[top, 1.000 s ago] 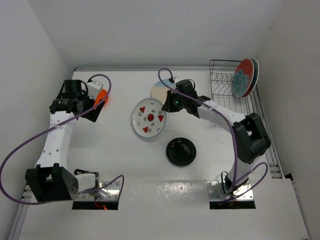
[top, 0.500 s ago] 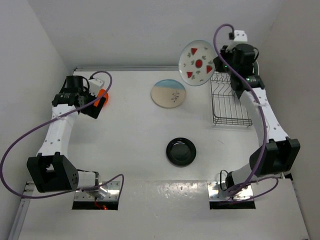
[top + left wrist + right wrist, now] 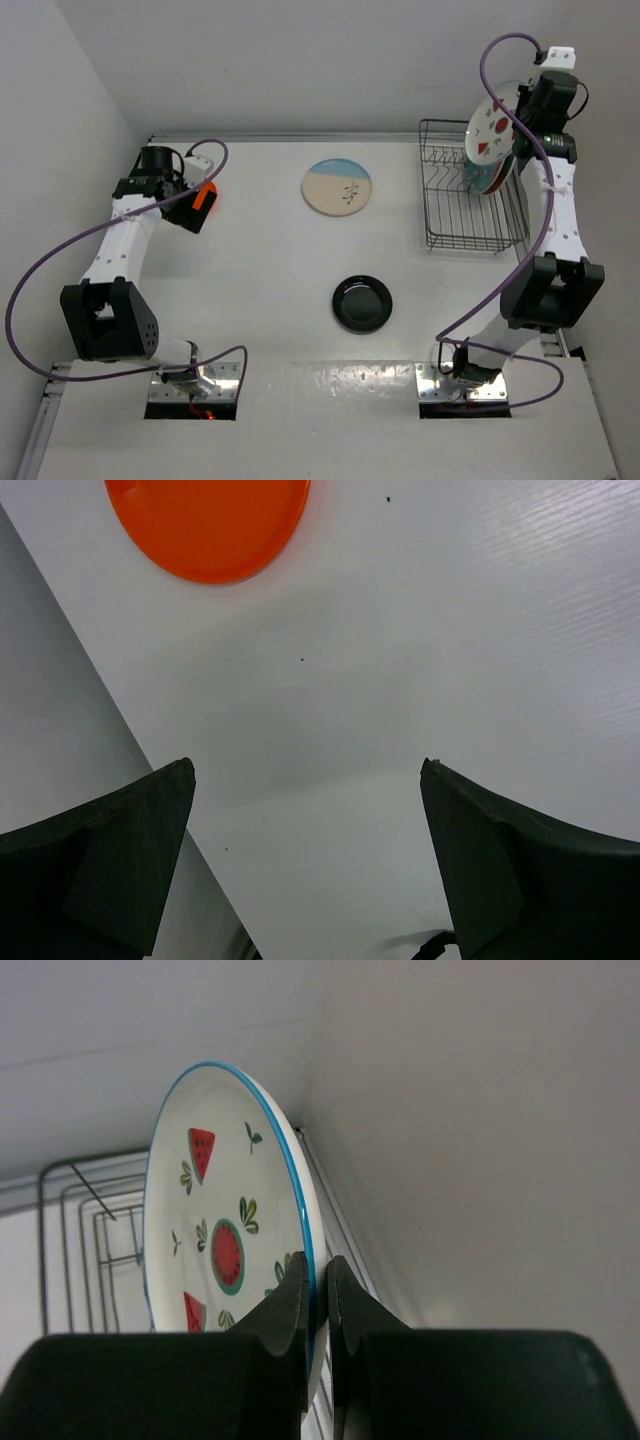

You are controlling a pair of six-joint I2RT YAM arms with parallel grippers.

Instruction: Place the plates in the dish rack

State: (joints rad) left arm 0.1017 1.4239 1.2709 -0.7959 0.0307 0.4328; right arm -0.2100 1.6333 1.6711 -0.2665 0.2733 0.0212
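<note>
I have the white round plate with watermelon slices and a blue rim (image 3: 225,1240) held up on edge, clear of the table, at about 2 o'clock in the top view. It hangs over the far right corner of the dark grey wire dish rack (image 3: 432,215). Its painted face turns toward 9 o'clock and its back toward the side wall. Seen from above, its edge line runs roughly from 1 to 7 o'clock.

The right gripper (image 3: 316,1295) is clamped on the rim, one finger on each face. In the wrist view the fingers cut off the plate's bottom, so I cannot tell whether it touches the rack wires.

Just under it in the top view a red plate with teal flowers (image 3: 482,176) stands in the rack. It is mostly covered by the held plate and the arm, and I cannot make out whether there is one or two.

On the white table (image 3: 260,280), the cream-and-blue round plate with a sprig (image 3: 337,187) lies flat at 12 o'clock. The small glossy black plate (image 3: 362,302) lies flat toward 6 o'clock, well apart from it.

At 10 o'clock the left gripper (image 3: 310,860) hangs with its jaws wide apart, holding nothing. The small plain orange plate (image 3: 208,525) lies flat beyond its fingertips, cut off by the top of the wrist view and mostly hidden under the gripper from above.
</note>
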